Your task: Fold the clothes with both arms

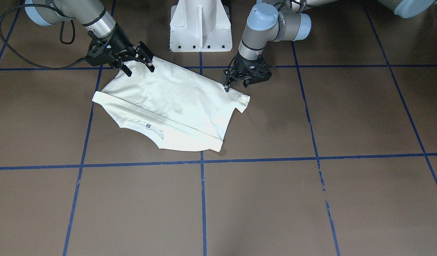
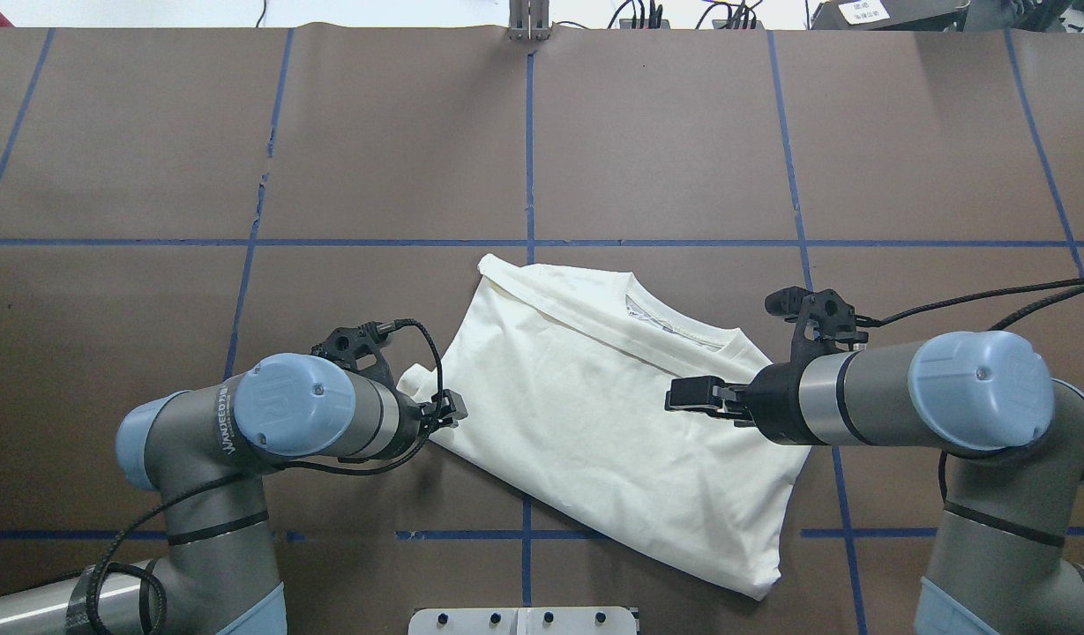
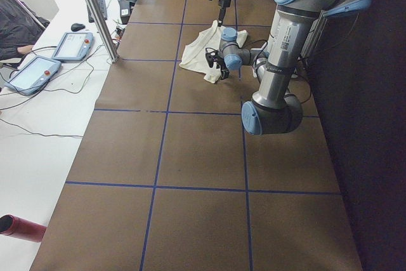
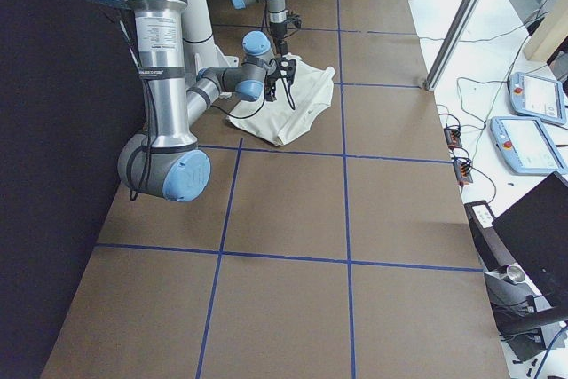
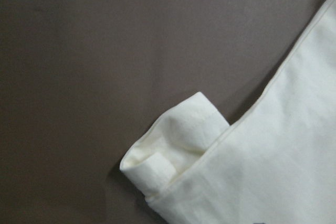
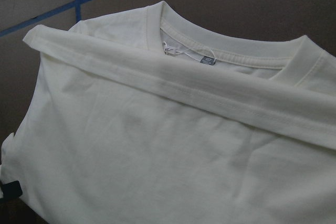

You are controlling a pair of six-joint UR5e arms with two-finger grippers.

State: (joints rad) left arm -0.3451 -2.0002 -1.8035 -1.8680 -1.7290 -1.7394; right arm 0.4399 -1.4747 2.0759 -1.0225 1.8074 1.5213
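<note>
**Inspector A:** Confirming location of cream-white folded short-sleeved T-shirt (image 1: pixel 175 103).

**Inspector B:** Lying flat on brown table surface with blue tape grid (image 1: pixel 310 199), in upper centre of the front-facing frame, near white metal pedestal (image 1: pixel 200 28). Showing plain side up, with ribbed round collar (image 6: pixel 231 56) and small neck label (image 6: pixel 208 60) exposed beyond a folded edge, toward lower left of that frame.

**Inspector A:** Requesting status of black two-finger right gripper (image 1: pixel 140 71).

**Inspector B:** Sitting at upper left of the front-facing frame, over the garment's upper-left corner, with fingers spread wide and gripping nothing. Not managing to tell whether touching the cloth.

**Inspector A:** Requesting status of black two-finger left gripper (image 1: pixel 236 86).

**Inspector B:** Pointing down at the garment's right-hand corner, just right of centre in the same frame. Appearing parted at the fingers, with one tip at the cloth edge, clamping no fabric.

**Inspector A:** Recording anything further at that corner?

**Inspector B:** Noting rolled cream sleeve cuff (image 5: pixel 173 150) poking out from under the folded edge, resting on the table.
</note>
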